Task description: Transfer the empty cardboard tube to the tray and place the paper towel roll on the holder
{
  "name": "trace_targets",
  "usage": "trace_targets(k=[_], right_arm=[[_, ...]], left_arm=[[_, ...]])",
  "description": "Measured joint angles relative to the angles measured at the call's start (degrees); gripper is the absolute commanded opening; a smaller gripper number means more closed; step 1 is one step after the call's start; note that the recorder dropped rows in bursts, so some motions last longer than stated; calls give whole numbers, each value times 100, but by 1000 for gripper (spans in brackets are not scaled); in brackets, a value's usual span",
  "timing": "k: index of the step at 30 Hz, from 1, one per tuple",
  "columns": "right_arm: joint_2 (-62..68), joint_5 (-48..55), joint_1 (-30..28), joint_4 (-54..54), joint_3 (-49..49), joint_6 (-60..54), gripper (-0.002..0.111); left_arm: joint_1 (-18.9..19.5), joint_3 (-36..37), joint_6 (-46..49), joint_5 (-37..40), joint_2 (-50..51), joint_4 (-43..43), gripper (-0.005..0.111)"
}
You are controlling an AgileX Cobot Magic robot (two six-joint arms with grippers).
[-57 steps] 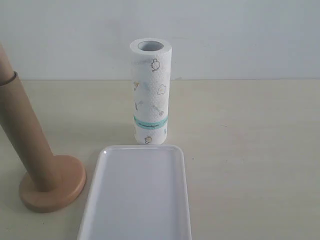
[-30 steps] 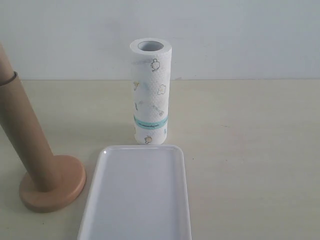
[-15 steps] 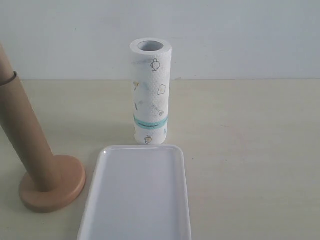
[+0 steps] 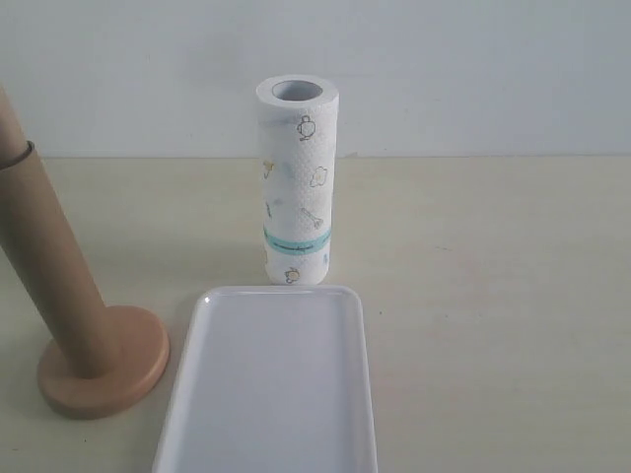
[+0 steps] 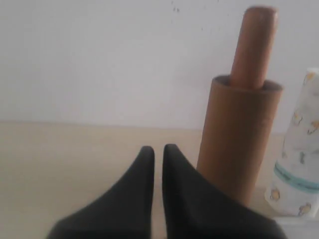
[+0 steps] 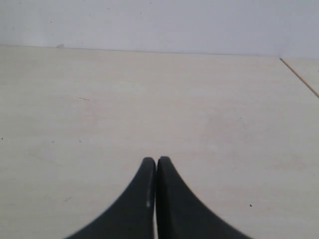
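Brown cardboard tube (image 4: 44,266) sleeves the holder (image 4: 106,372) left of the tray (image 4: 271,394); the paper towel roll (image 4: 296,182) stands just behind the tray. Your left gripper (image 5: 158,149) faces the tube, nearly closed and empty; your right gripper (image 6: 156,160) hovers pinched closed over the table (image 6: 149,99).

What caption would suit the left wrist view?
Left gripper faces the tube sleeved over the holder, roll alongside.

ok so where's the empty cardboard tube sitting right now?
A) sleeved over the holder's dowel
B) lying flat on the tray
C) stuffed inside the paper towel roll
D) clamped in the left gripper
A: in the left wrist view the rounded top of the holder pokes out of the open end of the empty cardboard tube, and in the exterior view the tube stands on the holder's disc base.
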Motion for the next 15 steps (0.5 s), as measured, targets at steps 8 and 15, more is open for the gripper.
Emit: trace_targets(k=[8,15], right_arm=[[0,0,0,0,0,0,0],[0,0,0,0,0,0,0]], left_arm=[[0,0,0,-731,763,14,6],[0,-2,-184,-887,793,78,6]])
